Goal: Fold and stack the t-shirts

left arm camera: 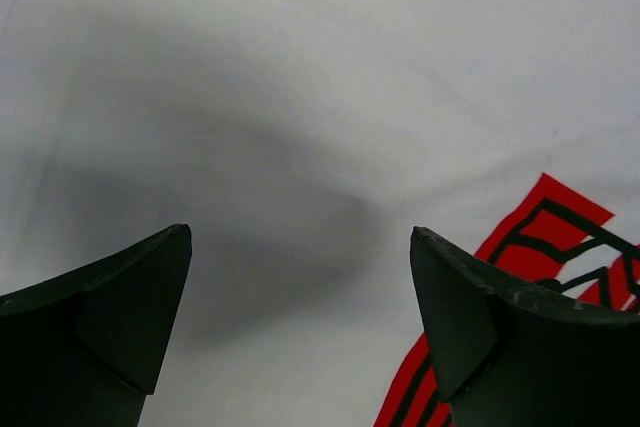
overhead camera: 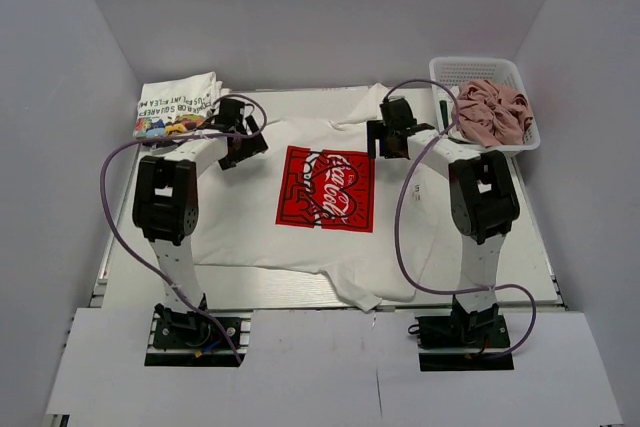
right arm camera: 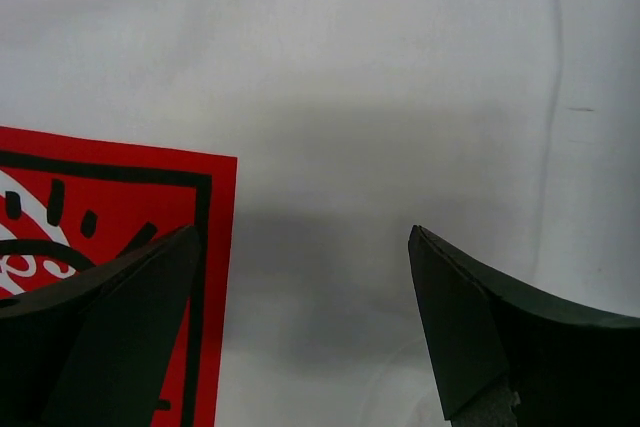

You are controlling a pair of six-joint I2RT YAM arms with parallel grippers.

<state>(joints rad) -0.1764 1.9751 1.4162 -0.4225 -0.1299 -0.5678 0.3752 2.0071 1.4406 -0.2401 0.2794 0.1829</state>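
A white t-shirt (overhead camera: 250, 217) with a red square logo print (overhead camera: 327, 188) lies spread flat in the middle of the table. My left gripper (overhead camera: 243, 151) hovers over the shirt left of the print, open and empty; its view shows white cloth (left arm camera: 300, 147) and a corner of the print (left arm camera: 560, 247). My right gripper (overhead camera: 388, 145) hovers over the shirt right of the print, open and empty; its view shows the print's edge (right arm camera: 110, 197). A folded white tee with printed text (overhead camera: 177, 107) lies at the back left. A dusty pink tee (overhead camera: 492, 112) is bundled in the basket.
A white plastic mesh basket (overhead camera: 478, 69) stands at the back right corner. White walls close in the table on three sides. Purple cables loop from both arms over the shirt. One sleeve of the shirt lies near the front edge (overhead camera: 365, 297).
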